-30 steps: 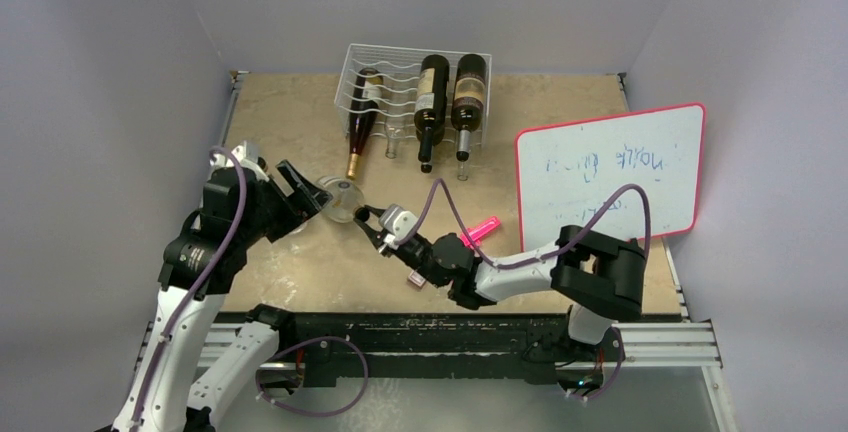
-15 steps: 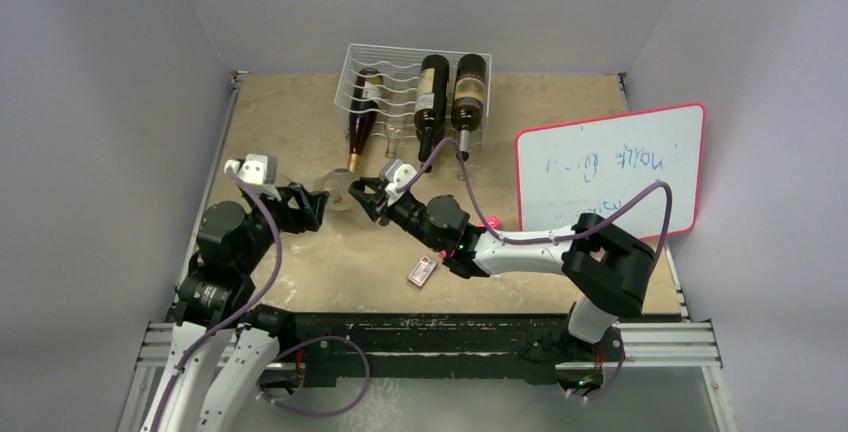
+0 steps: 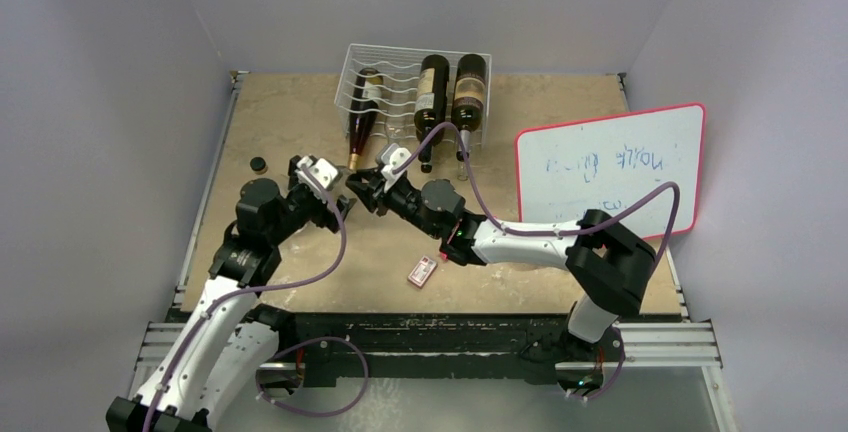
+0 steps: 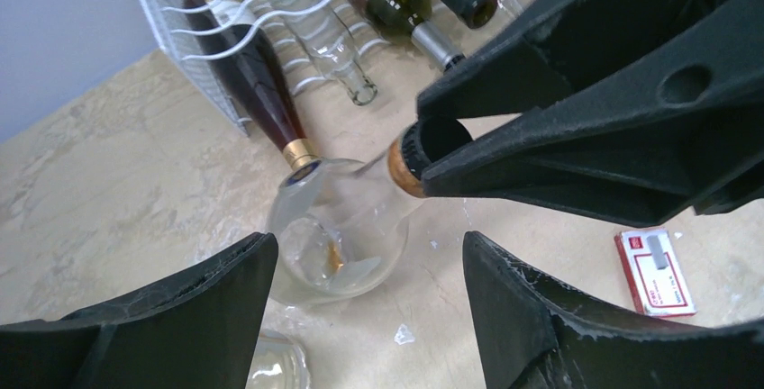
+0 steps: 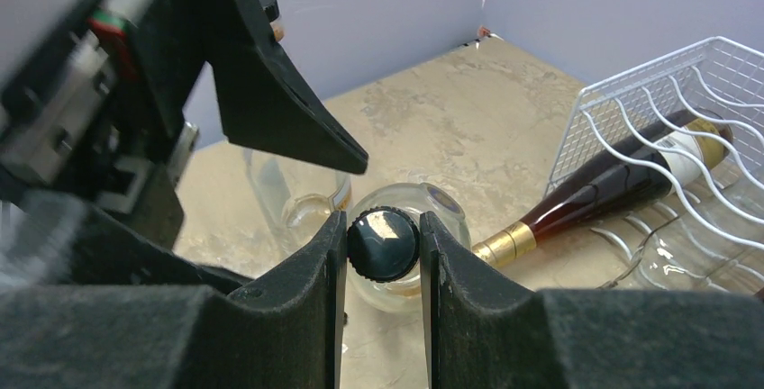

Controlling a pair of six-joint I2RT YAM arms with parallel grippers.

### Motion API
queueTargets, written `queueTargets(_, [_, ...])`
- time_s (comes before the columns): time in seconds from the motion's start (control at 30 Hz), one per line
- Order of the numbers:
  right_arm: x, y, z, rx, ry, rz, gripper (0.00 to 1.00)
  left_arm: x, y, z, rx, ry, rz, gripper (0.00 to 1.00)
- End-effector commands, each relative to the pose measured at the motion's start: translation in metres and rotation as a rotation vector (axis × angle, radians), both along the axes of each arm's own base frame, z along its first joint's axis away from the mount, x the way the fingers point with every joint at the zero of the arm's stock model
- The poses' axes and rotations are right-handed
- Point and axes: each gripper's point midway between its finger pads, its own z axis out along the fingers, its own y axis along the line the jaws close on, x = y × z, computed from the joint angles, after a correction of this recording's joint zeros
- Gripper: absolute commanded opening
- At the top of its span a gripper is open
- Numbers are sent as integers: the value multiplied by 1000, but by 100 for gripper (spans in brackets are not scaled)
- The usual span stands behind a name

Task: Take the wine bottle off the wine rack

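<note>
what changed: vs a second ago the right arm has stretched further out toward the wine rack point(image 3: 385, 62). The left arm has swung in from the table's left edge. That uncovered a loose black cap point(image 3: 258, 163) on the tabletop point(image 3: 560, 102). The little red-and-white box point(image 3: 424, 271) is out in the open now too, and the pink marker is hidden behind the right arm.
right jaws: the right gripper point(image 5: 383, 236) is clamped tight on the black screw cap point(image 5: 383, 249) of the clear round bottle point(image 4: 333, 236), one finger on each side of it.
left jaws: the left gripper point(image 4: 365, 254) is spread wide, straddling the bottle's round belly. No squeeze, and I can't tell if either pad actually touches the glass.
bottle: it's off the rack, just in front of it and over the tabletop. Can't tell if it's resting there.
rack: at the back edge. A dark red bottle point(image 4: 257, 83) lies in the left cradle with its gold neck poking out, and two dark bottles point(image 3: 432, 92) sit to the right.
</note>
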Motion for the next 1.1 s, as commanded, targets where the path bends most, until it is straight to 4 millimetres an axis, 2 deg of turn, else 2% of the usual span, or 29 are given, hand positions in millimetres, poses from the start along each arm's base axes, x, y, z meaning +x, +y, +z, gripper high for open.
queueTargets(0.0, [2, 7, 25, 50, -5, 22, 12, 17, -15, 21, -14, -204, -63, 81])
queueTargets(0.07, [2, 7, 25, 53, -1, 26, 12, 23, -18, 17, -10, -219, -74, 80])
queueTargets(0.23, [1, 9, 26, 58, 16, 35, 13, 44, -13, 25, 10, -260, -17, 76])
queueTargets(0.37, [0, 11, 27, 53, 19, 44, 13, 53, -19, 18, 26, -247, -42, 70])
queueTargets(0.43, [0, 12, 29, 45, 22, 46, 14, 55, -22, 15, 15, -238, -52, 60])
queueTargets(0.53, [1, 15, 29, 34, 56, 48, 17, 56, -17, 13, 14, -234, -18, 36])
queueTargets(0.57, [2, 17, 34, 37, 73, 49, 23, 56, -12, 16, 11, -246, 9, 31])
queueTargets(0.6, [3, 18, 29, 11, 94, 48, 28, 56, -8, 18, 9, -255, 32, 30])
queueTargets(0.63, [4, 21, 37, 7, 104, 49, 37, 55, -4, 20, 5, -264, 56, 29])
queueTargets(0.67, [6, 23, 39, -9, 125, 43, 49, 55, 0, 22, -3, -275, 84, 27])
queueTargets(0.77, [16, 21, 49, -23, 191, 2, 71, 55, 13, 27, -14, -291, 160, 18])
queueTargets(0.87, [25, 12, 65, -26, 230, -26, 79, 59, 22, 29, -10, -279, 218, 8])
queueTargets(0.93, [35, -1, 77, -23, 252, -62, 82, 62, 29, 30, -27, -264, 270, 0])
queueTargets(1.07, [51, -36, 100, -24, 246, -147, 84, 70, 46, 41, -102, -280, 401, 0])
